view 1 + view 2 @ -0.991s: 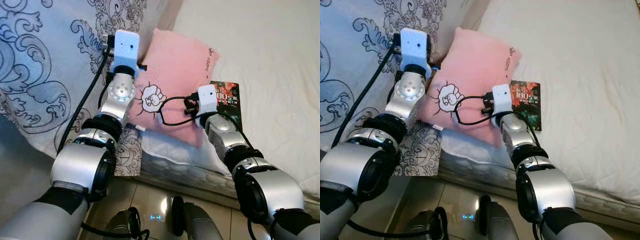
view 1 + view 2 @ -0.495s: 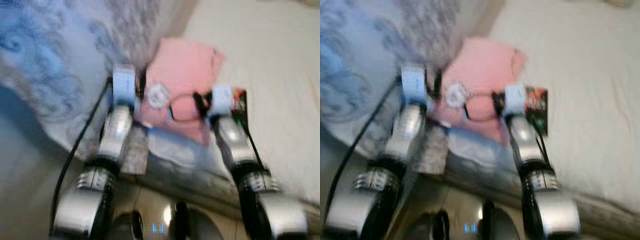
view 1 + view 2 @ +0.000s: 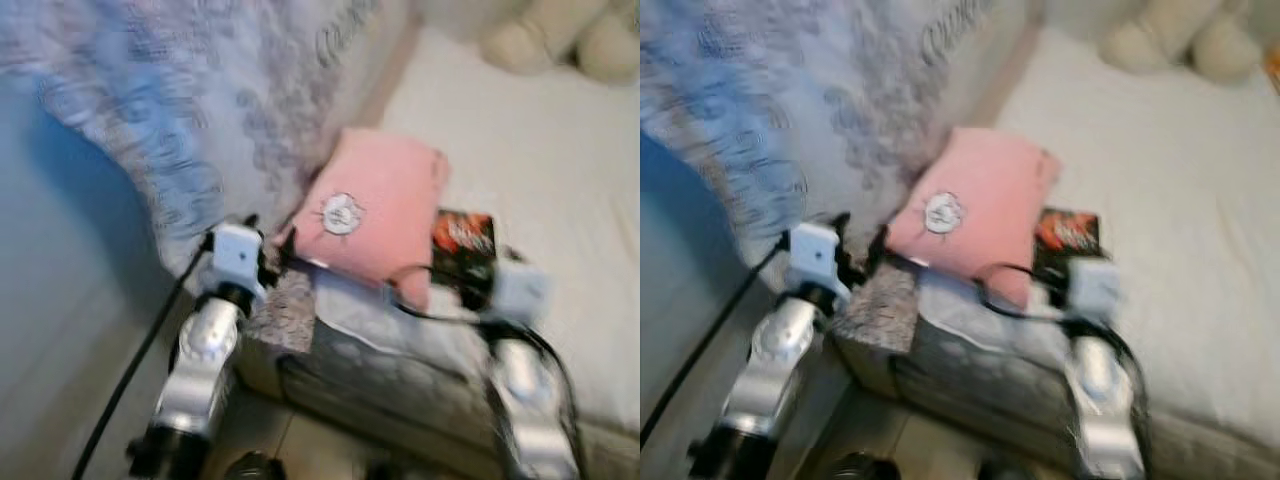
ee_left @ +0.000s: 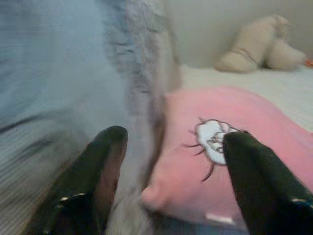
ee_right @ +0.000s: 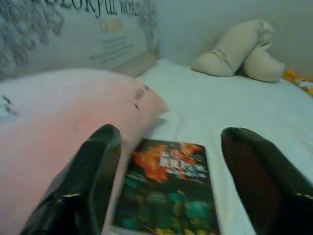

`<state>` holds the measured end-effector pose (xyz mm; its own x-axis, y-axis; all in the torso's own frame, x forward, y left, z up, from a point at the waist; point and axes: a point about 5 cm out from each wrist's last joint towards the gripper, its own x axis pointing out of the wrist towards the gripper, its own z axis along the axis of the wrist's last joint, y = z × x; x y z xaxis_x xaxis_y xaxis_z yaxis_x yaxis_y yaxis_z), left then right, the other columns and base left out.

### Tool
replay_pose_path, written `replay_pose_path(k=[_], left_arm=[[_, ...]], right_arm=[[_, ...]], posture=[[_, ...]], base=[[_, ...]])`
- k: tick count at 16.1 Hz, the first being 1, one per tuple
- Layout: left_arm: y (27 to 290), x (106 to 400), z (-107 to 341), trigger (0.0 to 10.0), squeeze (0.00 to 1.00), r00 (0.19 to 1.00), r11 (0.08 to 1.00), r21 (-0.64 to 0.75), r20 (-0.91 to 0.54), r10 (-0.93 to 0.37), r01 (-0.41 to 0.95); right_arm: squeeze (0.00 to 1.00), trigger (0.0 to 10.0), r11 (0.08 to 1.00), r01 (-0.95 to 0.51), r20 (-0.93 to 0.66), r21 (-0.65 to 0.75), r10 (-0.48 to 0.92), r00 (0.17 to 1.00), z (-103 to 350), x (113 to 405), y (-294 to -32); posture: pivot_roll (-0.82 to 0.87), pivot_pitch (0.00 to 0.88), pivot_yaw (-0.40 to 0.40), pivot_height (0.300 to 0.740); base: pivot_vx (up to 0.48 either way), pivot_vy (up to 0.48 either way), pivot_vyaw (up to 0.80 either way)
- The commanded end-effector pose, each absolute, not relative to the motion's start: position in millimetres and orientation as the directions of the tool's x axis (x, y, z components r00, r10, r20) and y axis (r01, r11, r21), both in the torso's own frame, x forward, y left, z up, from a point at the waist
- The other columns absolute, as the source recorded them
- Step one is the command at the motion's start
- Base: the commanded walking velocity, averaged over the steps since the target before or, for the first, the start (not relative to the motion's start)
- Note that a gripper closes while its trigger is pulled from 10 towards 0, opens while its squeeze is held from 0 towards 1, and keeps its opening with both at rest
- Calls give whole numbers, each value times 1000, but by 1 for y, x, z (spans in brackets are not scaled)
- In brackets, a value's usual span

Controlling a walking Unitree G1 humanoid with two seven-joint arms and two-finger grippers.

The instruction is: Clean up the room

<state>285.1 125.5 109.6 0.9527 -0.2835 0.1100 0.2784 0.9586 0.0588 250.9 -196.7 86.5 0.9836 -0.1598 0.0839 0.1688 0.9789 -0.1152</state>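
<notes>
Left gripper point(image 4: 168, 183): fingers spread, empty, aimed at pink pillow point(image 3: 372, 212) on bed point(image 3: 560, 180) edge, beside patterned duvet point(image 3: 200, 90). Right gripper point(image 5: 166, 188): fingers spread, empty, over book point(image 5: 171, 183) lying just beside pillow. Plush toy point(image 5: 239, 49) farther back. Risk: blurred views, so reaching now likely pinches duvet or nudges book off

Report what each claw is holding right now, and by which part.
Nothing is held. The left claw is open in front of the pink pillow; the right claw is open over the book.
</notes>
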Motion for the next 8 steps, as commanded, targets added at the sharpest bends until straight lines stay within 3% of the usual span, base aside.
replay_pose_path(k=[1, 2, 7, 8], left_arm=[[128, 281, 105, 10000, 0, 957, 961, 22, 87, -277, 276], [130, 282, 99, 10000, 0, 967, 969, 19, 56, -247, 247], [142, 281, 78, 10000, 0, 981, 982, -8, -31, -189, 189], [140, 281, 78, 10000, 0, 981, 982, -11, -31, -190, 190]], right_arm=[[1000, 10000, 970, 192, 56, -150, -186, 981, 82, 245, -202], [0, 10000, 965, 182, 19, -187, -181, 983, 75, 242, -201], [0, 10000, 971, 159, -23, -181, -165, 986, 71, 247, -191], [0, 10000, 971, 156, -24, -183, -163, 986, 71, 248, -190]], posture=[[-101, 0, 37, 740], [-107, 0, 44, 740], [-137, 0, 67, 740], [-137, 0, 67, 740]], base=[[0, 0, 0], [281, -386, 0], [297, -374, -660], [311, -360, 0]])
